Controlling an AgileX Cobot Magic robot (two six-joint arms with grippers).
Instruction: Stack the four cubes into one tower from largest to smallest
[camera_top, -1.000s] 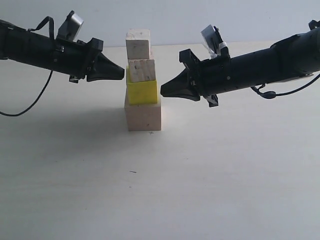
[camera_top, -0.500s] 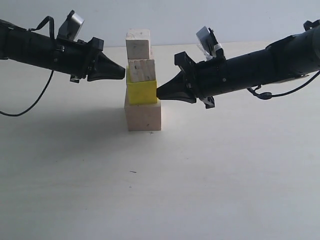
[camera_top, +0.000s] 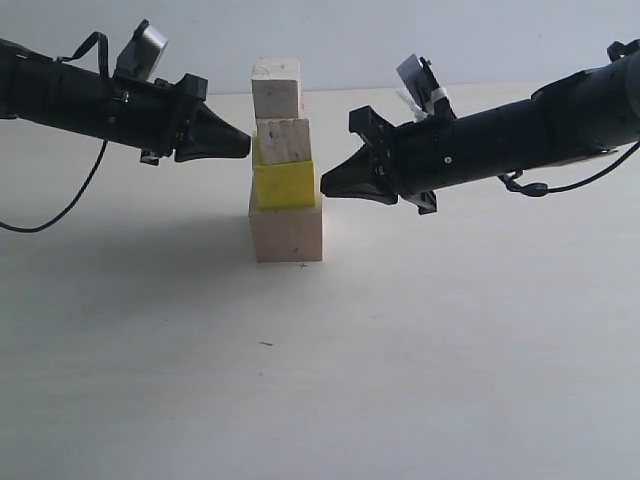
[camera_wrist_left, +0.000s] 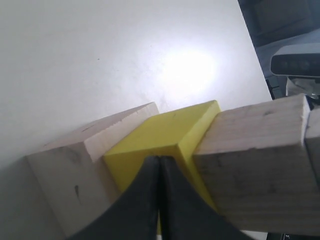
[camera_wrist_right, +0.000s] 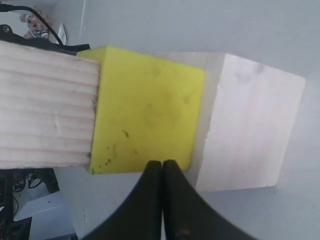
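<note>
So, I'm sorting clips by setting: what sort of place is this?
Probably a robotics lab bench: a pale tabletop, a plain wall, the left gripper and right gripper either side of the tower, and a grey sensor camera past the table edge.

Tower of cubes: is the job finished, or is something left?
All four are stacked: large wood cube, yellow cube, medium wood cube, top wood cube. Nothing is held; the left gripper and right gripper are shut, tips beside them. Left, perhaps: squaring up and backing away.
</note>
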